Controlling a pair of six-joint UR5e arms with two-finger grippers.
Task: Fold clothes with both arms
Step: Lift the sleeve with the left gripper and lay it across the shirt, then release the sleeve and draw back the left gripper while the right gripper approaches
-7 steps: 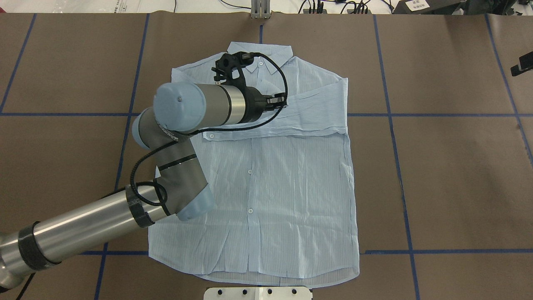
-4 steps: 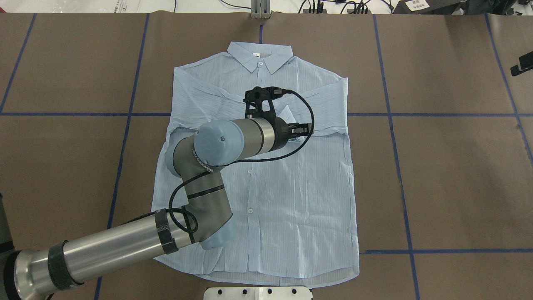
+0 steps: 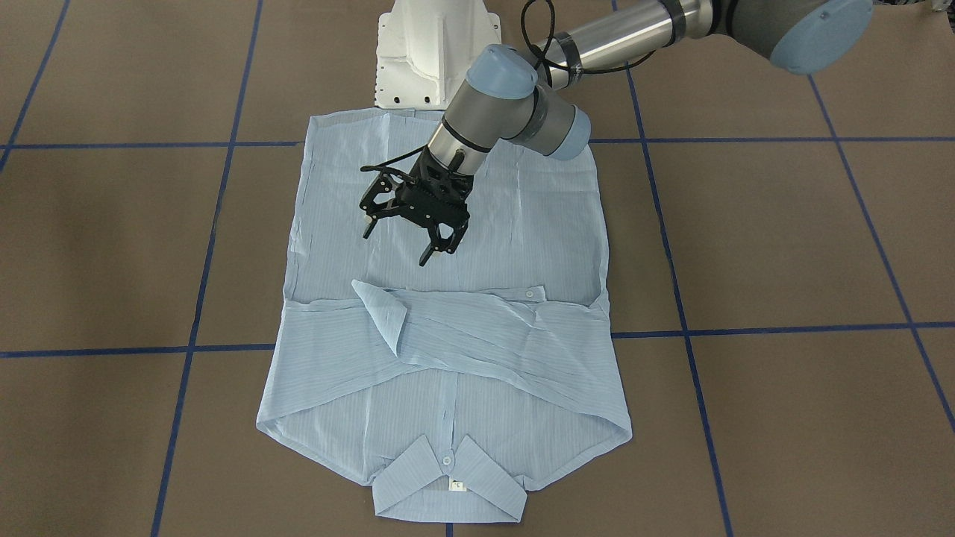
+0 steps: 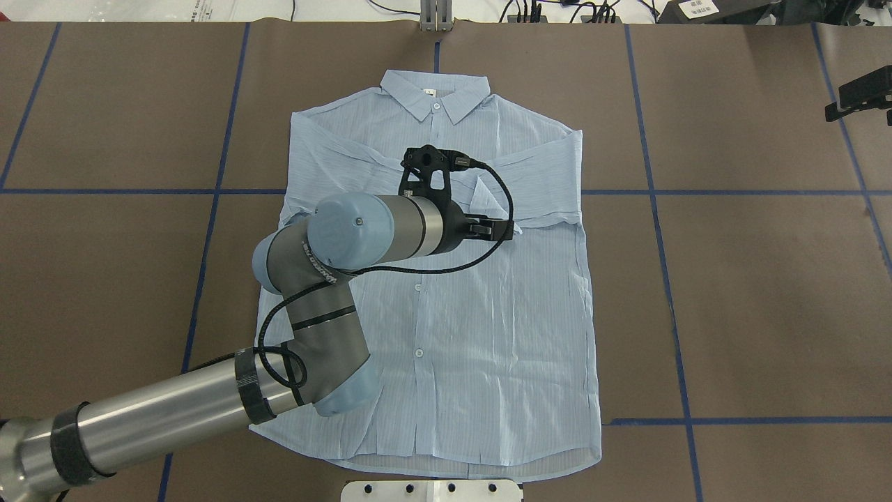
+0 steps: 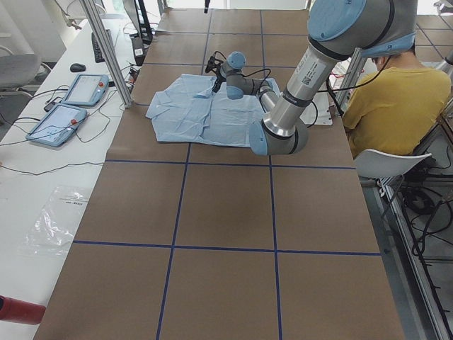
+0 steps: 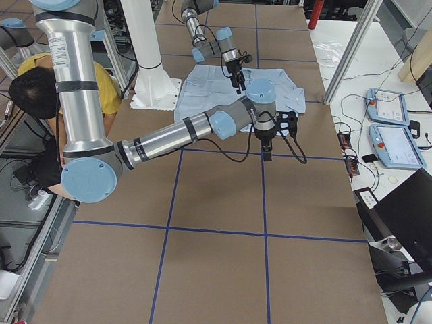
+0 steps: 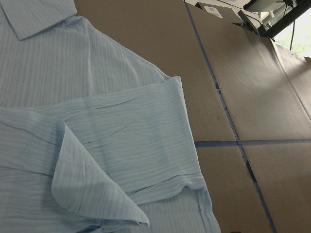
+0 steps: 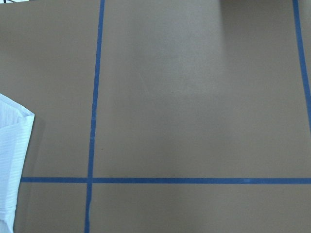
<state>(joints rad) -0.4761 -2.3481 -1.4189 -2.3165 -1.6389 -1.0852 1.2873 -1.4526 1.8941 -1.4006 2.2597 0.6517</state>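
While sleeves [image 3: 477,328] lie folded across the blue shirt [image 3: 522,224], left gripper [image 3: 395,247] hangs spread, empty

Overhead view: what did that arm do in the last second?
The left gripper drew back from near the collar toward the hem and a little rightward; it now hangs open and empty over the shirt. Whether it was holding the sleeve before, I cannot tell. The shirt stayed flat, sleeves crossed over the chest.
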